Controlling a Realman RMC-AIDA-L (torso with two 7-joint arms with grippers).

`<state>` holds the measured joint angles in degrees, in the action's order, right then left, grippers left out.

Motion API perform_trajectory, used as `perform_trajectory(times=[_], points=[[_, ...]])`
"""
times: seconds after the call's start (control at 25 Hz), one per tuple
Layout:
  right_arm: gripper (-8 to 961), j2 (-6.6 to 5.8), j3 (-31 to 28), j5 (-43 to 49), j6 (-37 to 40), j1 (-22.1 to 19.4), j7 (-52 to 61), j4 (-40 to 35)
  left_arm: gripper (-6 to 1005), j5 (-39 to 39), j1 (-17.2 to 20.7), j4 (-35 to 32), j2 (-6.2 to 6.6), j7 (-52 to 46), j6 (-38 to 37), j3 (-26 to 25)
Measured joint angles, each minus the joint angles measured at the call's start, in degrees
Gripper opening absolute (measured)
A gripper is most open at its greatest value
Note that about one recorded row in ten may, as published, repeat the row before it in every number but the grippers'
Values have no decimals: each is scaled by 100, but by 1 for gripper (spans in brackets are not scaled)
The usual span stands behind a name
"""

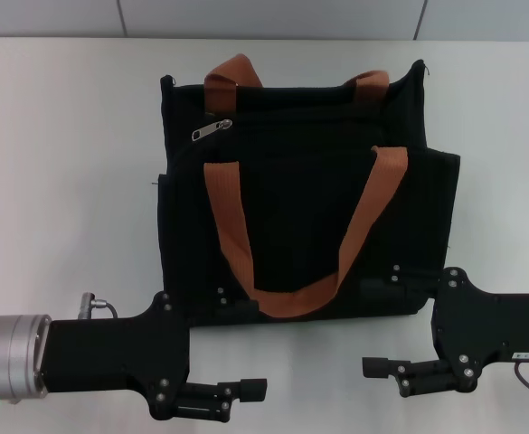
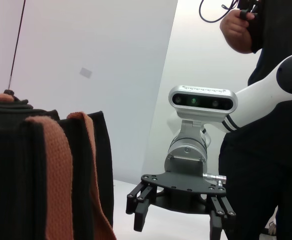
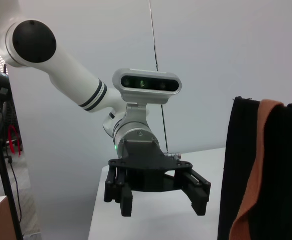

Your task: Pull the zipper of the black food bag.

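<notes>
The black food bag stands upright on the white table, the nearer of its two orange-brown handles hanging down its front. The silvery zipper pull sits near the bag's far left corner. My left gripper is at the near left, in front of the bag's near edge and apart from it. It is open and empty, as the right wrist view shows. My right gripper is at the near right, also in front of the bag. It is open and empty, as the left wrist view shows.
The bag's side and a handle show in the left wrist view and the right wrist view. A person stands behind my right arm. Bare table lies left and right of the bag.
</notes>
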<state>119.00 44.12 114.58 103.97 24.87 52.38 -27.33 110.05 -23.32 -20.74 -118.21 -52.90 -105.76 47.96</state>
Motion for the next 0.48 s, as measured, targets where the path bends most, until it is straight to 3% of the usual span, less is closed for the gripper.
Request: perform_trajectory(times=[0.48], points=[[817, 6, 0, 3, 0, 0, 0, 0, 814, -1, 27, 0, 0, 4, -5, -4]])
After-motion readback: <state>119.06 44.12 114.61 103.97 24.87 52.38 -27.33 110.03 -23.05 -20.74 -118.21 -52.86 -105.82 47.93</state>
